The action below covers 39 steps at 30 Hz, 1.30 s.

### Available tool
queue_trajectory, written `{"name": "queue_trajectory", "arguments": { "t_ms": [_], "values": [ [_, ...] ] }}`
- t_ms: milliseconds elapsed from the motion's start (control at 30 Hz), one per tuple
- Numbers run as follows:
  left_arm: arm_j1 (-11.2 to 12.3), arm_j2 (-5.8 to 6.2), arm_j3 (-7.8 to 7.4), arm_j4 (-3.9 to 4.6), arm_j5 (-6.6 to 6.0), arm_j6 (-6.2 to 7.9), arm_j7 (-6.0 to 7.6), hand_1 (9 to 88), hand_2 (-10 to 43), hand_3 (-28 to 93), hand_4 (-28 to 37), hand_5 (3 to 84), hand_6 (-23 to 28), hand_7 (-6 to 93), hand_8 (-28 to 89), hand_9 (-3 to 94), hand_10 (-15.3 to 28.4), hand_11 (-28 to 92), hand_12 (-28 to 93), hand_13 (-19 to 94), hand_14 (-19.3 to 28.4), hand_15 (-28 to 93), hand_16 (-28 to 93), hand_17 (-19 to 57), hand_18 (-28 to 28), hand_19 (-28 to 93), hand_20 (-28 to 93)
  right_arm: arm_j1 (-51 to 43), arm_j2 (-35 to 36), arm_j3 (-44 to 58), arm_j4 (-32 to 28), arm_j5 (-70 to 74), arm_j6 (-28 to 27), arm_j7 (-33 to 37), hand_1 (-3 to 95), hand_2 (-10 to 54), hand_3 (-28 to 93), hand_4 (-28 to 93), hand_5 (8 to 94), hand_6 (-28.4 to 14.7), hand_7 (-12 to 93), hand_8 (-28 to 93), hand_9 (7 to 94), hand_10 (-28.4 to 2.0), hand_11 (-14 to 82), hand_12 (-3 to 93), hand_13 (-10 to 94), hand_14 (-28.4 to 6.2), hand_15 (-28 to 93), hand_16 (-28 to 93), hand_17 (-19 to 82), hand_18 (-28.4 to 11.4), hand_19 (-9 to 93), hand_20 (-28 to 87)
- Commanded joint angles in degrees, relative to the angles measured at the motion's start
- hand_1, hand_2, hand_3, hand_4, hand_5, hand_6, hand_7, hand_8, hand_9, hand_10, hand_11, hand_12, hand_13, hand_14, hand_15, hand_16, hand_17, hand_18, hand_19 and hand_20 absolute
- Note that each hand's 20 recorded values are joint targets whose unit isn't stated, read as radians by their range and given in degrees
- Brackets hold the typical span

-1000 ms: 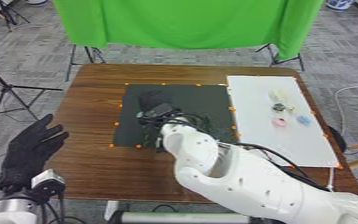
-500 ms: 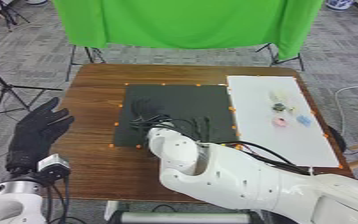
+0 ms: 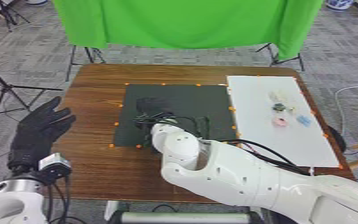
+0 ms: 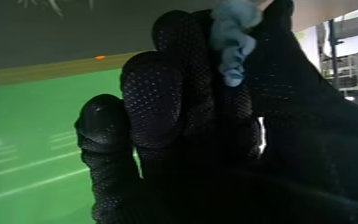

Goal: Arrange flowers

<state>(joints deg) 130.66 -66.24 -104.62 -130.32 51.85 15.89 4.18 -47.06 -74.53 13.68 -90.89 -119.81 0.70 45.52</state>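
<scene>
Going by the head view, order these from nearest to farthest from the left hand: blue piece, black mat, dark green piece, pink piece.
From the left hand:
1. Black mat, mid-table
2. Pink piece and dark green piece, white sheet, too close to call
3. Blue piece, farther right

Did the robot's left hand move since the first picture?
Yes, the left hand moved forward, farther along the left side of the brown wooden table.
</scene>
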Motion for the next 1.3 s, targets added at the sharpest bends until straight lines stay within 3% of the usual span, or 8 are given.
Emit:
{"name": "queue_trajectory", "arguments": {
  "t_ms": [33,567,767,1300],
  "values": [
    [-1.0,0.64,0.40,0.37,0.33,-1.24,-1.24,24.9,8.6,81,-20.8,35.8,9.8,15.1,-11,34.5,20.7,30,9,25,26.5,50,-10,-8.0,22.9,62,-7,-0.7,-1.1,1.0,-0.5,0.0,-1.8,0.4,43.0,-9.5,80,-28,75.6,-1.5,29,-2,77.5,-12.8,36.7,24.9,68,-10.6,76,14,35,-23.1,93,48],
    [0.5,0.44,-0.21,0.06,0.38,-1.39,-1.59,24.8,8.7,80,-21.0,35.8,9.9,15.0,-11,34.5,20.7,30,9,25,26.5,50,-10,-8.1,22.9,62,-7,-3.9,-2.2,3.3,-1.0,-0.8,-7.6,-0.2,37.4,-9.5,84,-28,71.9,-2.1,27,-4,71.4,-14.8,43.6,18.5,65,-11.3,77,13,32,-23.2,93,48],
    [0.3,0.54,-0.02,0.04,0.55,-1.61,-1.46,24.8,8.6,81,-21.0,35.8,9.8,15.1,-11,34.5,20.7,30,9,25,26.5,50,-10,-8.0,22.9,62,-7,-3.2,-2.3,2.9,-1.1,-1.1,-7.3,0.2,34.4,-9.5,86,-28,69.7,-2.2,26,-15,69.3,-15.6,44.6,17.4,65,-11.7,78,12,32,-23.7,93,48],
    [3.6,0.76,-0.72,-1.68,0.12,0.93,-0.11,24.9,8.4,80,-20.8,35.8,9.9,15.1,-11,34.5,20.7,30,9,25,26.5,50,-10,-8.0,22.9,62,-7,-4.9,-2.9,6.5,-4.8,-4.3,-12.8,-3.3,30.8,-9.5,88,-28,59.8,-6.8,29,-17,58.2,-19.6,49.0,16.4,58,-14.2,82,10,28,-24.9,93,50]
  ]
}}
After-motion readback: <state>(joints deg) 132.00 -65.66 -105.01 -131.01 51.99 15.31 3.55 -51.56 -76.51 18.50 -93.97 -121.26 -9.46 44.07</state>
